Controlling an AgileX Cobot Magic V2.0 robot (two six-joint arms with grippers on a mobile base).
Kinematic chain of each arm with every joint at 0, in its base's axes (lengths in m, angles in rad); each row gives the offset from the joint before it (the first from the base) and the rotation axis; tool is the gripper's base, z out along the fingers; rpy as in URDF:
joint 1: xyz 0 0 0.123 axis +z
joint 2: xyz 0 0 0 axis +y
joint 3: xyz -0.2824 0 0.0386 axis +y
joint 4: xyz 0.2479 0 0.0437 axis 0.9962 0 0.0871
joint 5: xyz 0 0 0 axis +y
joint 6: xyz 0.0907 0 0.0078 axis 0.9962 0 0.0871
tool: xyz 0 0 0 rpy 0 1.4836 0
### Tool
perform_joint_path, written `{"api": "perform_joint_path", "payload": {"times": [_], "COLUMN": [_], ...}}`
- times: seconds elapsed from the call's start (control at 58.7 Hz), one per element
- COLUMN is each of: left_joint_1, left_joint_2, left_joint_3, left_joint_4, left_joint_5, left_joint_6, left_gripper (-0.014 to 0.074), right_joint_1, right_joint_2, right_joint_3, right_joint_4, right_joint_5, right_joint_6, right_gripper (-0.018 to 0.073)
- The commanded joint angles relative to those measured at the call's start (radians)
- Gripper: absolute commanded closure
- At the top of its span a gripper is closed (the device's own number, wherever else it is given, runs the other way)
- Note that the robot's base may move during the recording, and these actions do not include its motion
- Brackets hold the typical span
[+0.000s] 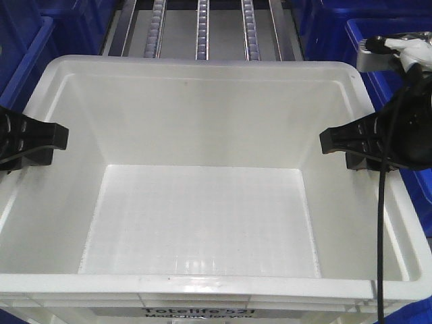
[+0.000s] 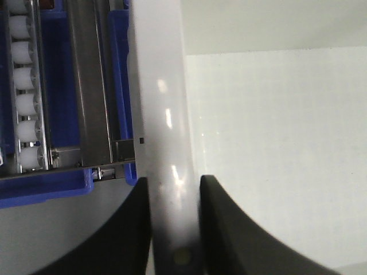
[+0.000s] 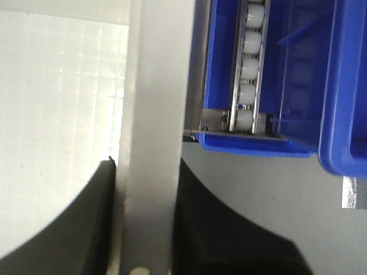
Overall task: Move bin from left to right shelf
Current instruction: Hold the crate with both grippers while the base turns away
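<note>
- The left tool (image 2: 174, 197) clamps the left rim of the bin (image 1: 202, 71); the right tool (image 3: 146, 172) clamps its right rim.
- The bin fills the foreground, before roller rails (image 1: 202, 30).
- Close on both sides stand blue bins (image 1: 395, 40).

The bin (image 1: 202, 115) is a large white rectangular plastic tote with smooth inner walls sloping down to a finely gridded floor that catches the light. It stands upright and level, open side up, filling most of the front view with its long front rim nearest the camera. Black print on the front face reads "Totelife 52" and, cut by the frame edge, what seems to be "Made just for you". The left gripper (image 2: 175, 192) pinches its left rim and the right gripper (image 3: 146, 172) its right rim, each with one finger inside the wall and one outside
</note>
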Motion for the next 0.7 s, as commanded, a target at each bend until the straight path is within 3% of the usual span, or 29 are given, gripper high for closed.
{"api": "perform_joint_path", "payload": {"times": [0.0,0.681], "left_joint_1": [-0.007,-0.007], "left_joint_2": [-0.034,-0.034], "left_joint_3": [-0.037,-0.037], "left_joint_4": [0.016,0.016], "left_joint_5": [-0.102,-0.101], "left_joint_6": [0.017,0.017], "left_gripper": [0.0603,0.0603], "right_joint_1": [0.001,0.001], "right_joint_2": [-0.035,-0.035], "right_joint_3": [-0.040,-0.040], "right_joint_4": [-0.030,-0.030], "right_joint_5": [-0.065,-0.065], "right_joint_6": [-0.022,-0.022], "right_gripper": [0.0547,0.0547]}}
